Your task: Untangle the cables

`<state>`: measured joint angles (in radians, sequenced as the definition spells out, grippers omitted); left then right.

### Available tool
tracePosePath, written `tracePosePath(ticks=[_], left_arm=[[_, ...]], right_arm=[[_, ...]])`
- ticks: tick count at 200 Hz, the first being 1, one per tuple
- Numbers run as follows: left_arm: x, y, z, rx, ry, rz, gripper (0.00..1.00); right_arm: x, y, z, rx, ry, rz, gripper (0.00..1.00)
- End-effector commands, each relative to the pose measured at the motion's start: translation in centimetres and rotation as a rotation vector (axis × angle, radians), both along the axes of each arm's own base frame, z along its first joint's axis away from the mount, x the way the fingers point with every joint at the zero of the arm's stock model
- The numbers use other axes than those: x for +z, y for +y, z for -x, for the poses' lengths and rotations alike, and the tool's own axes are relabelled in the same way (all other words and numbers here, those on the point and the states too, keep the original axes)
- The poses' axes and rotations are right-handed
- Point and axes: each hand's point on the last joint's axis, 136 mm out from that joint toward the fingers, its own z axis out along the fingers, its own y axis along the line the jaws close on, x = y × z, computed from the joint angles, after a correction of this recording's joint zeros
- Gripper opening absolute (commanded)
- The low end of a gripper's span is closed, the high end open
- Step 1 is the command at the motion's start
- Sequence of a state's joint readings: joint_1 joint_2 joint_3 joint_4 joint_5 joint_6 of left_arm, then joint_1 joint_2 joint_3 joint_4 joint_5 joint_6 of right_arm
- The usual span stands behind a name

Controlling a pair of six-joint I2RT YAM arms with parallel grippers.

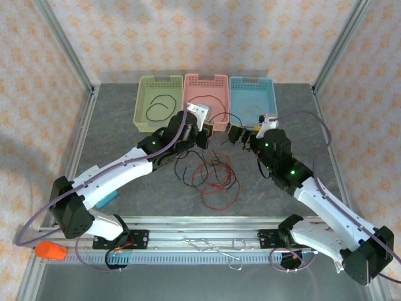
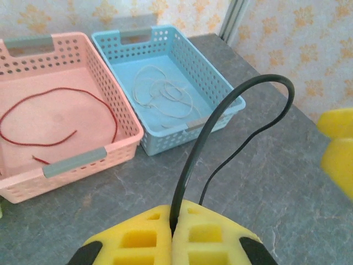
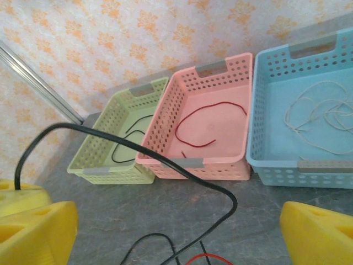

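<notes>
Left gripper [image 2: 172, 223] is clamped tight on the black cable [image 2: 220, 118]. The cable rises from between its pads in a tall arch ahead of it, then drops to the table [image 1: 250, 207] just to its right. Right gripper [image 3: 176, 229] gapes wide and holds nothing. The same cable comes from by its left finger [image 3: 38, 221], crosses the gap and falls toward the pile [image 1: 207, 172], on the table below and behind both grippers.

Risks as I see them:
- One grip only. The cable's far end looks buried among the red loops [image 1: 216, 188]. Nothing pins the pile, so a pull by the left would likely drag the whole knot along.
- The arch looks stiff and springy. Can't tell if it touches the right's left finger or passes just behind it. If it hooks there when an arm moves, it could yank out of the pads.
- If the right closes where it is, unclear whether the cable sits between its pads. It may pinch air.
- Just ahead of both grippers: green basket [image 3: 121, 174], pink basket [image 3: 220, 168], blue basket [image 3: 287, 171]. A trailing tail over a rim could stir sorted cables, e.g. the red one [image 3: 220, 102] in pink.
</notes>
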<state>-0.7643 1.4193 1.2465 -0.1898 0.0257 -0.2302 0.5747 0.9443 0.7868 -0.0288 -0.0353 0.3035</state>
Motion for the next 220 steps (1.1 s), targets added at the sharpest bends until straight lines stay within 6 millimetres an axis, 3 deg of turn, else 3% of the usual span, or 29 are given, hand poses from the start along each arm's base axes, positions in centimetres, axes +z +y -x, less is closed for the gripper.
tracePosePath(ticks=[1, 45, 90, 157, 220], left_arm=[[3.6, 1.5, 0.1, 0.042, -0.063, -0.013, 0.00], [8.2, 1.7, 0.1, 0.046, -0.113, 0.039, 0.00], [12.6, 2.0, 0.2, 0.049, -0.165, 0.101, 0.00], [17.4, 1.8, 0.7, 0.004, -0.215, 0.188, 0.00], [22.1, 2.9, 0.4, 0.017, -0.287, 0.212, 0.00]], right_arm=[[1.2, 1.1, -0.4, 0.039, -0.034, -0.063, 0.94], [1.7, 3.0, -0.8, 0.110, -0.035, -0.130, 0.95], [-0.1, 4.7, -1.0, 0.145, 0.007, -0.208, 0.95], [-5.1, 7.1, -1.0, 0.149, 0.123, -0.288, 0.94], [-13.5, 8.1, -2.1, 0.075, 0.355, -0.242, 0.91]])
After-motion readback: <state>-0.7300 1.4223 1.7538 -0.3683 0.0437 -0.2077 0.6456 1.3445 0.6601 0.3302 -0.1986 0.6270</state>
